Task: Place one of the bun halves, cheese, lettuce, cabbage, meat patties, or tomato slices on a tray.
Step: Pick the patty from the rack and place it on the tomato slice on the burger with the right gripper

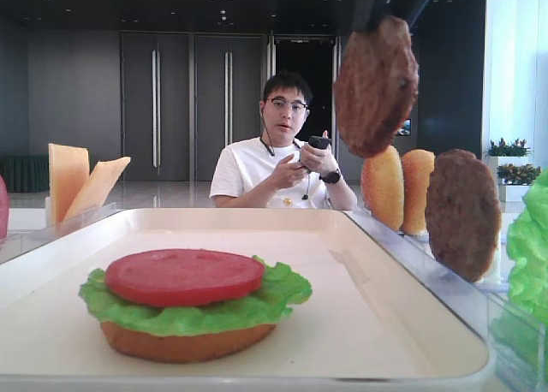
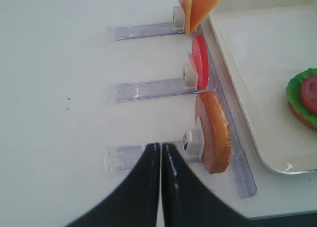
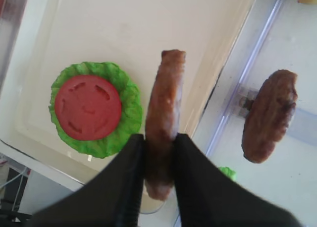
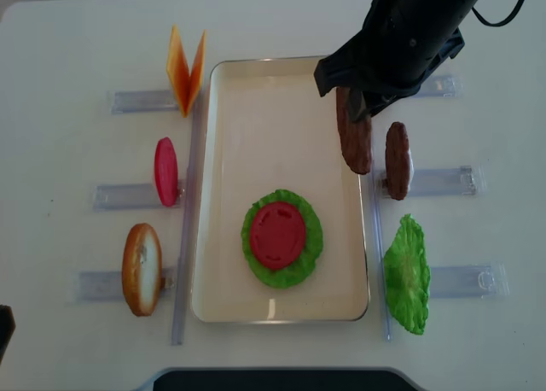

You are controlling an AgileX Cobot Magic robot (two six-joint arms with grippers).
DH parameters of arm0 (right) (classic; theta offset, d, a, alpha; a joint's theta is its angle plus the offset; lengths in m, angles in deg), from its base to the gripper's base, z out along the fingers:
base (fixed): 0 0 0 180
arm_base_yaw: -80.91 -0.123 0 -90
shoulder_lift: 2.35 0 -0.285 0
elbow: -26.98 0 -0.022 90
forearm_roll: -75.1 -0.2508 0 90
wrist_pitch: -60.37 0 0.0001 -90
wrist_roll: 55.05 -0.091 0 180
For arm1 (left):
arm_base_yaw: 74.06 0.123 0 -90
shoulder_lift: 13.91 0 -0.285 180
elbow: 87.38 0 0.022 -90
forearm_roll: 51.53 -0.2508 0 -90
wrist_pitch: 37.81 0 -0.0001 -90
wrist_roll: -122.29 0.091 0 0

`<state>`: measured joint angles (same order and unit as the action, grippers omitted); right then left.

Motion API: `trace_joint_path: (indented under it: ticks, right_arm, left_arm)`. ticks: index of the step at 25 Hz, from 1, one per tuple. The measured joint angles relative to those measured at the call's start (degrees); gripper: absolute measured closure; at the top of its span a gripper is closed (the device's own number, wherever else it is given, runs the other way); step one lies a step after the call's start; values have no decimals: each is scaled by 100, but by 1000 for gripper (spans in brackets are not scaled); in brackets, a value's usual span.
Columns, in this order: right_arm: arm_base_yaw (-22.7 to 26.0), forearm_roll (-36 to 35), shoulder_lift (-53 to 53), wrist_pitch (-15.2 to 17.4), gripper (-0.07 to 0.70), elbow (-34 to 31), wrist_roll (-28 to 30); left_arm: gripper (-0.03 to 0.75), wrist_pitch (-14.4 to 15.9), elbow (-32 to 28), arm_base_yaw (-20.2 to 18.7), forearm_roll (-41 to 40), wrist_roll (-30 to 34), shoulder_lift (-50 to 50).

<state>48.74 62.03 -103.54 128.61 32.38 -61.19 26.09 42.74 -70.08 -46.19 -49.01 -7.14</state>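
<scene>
My right gripper [image 3: 159, 138] is shut on a dark brown meat patty [image 3: 164, 103], held on edge above the right rim of the cream tray [image 4: 256, 126]. From above, the held patty [image 4: 354, 139] hangs just inside that rim. On the tray lies a bun half [image 1: 184, 342] topped with lettuce [image 4: 311, 242] and a tomato slice [image 4: 276, 234]. A second patty [image 4: 397, 160] stands on the right rack. My left gripper [image 2: 160, 146] is shut and empty over the table, left of an upright bun half [image 2: 214, 133]. Cabbage is out of view.
Clear racks flank the tray. On the left stand cheese slices [image 4: 186, 71], a tomato slice [image 4: 165, 171] and a bun half [image 4: 142, 269]. On the right a lettuce leaf [image 4: 406, 276] stands on a rack. A seated person [image 1: 281, 165] is behind the table.
</scene>
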Motion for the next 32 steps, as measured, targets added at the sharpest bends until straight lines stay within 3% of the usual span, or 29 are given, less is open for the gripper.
trace_joint_path:
  ticks: [10,21,25,32]
  right_arm:
    - [820,-1513,450,-597,465,-939,1036]
    - [897,-4601,1443,-1405,465,-2648,3052]
    - [897,-4958,1866,-1604,465,-3101,3419]
    - [897,-5028,2430,-1790,465,-3555,3511]
  left_arm:
    - [722,0,0,0,0,0,0]
    - [722,0,0,0,0,0,0]
    - [722,0,0,0,0,0,0]
    - [722,0,0,0,0,0,0]
